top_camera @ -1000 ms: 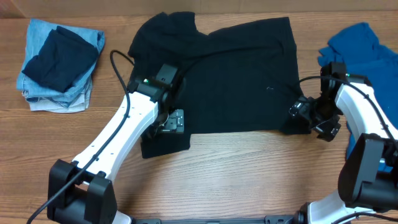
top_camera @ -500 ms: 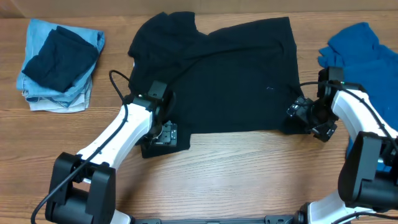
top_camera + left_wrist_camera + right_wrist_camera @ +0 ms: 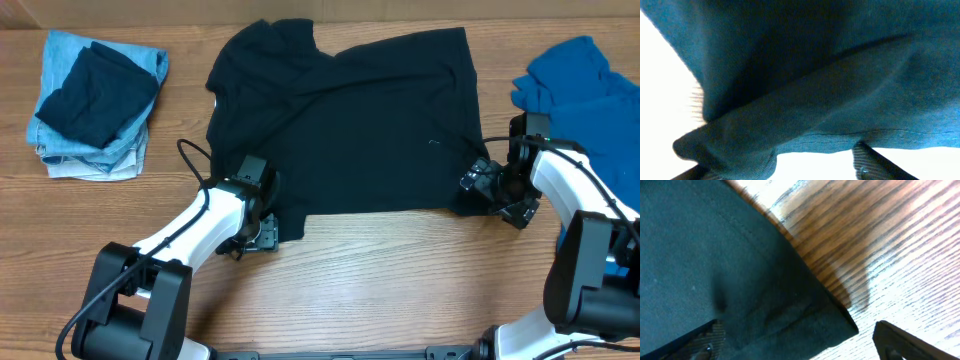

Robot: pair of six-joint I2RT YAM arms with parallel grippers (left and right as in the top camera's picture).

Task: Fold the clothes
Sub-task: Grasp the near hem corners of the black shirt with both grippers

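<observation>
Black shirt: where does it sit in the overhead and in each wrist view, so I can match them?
Overhead: the black shirt lies spread mid-table, between the two arms.
Left wrist: the shirt fills nearly the whole frame, hem along the bottom.
Right wrist: the shirt covers the left and lower left, one corner pointing right.
Shared landmark: the wooden table, also upper right in the right wrist view; the left wrist shows only white glare.
</observation>
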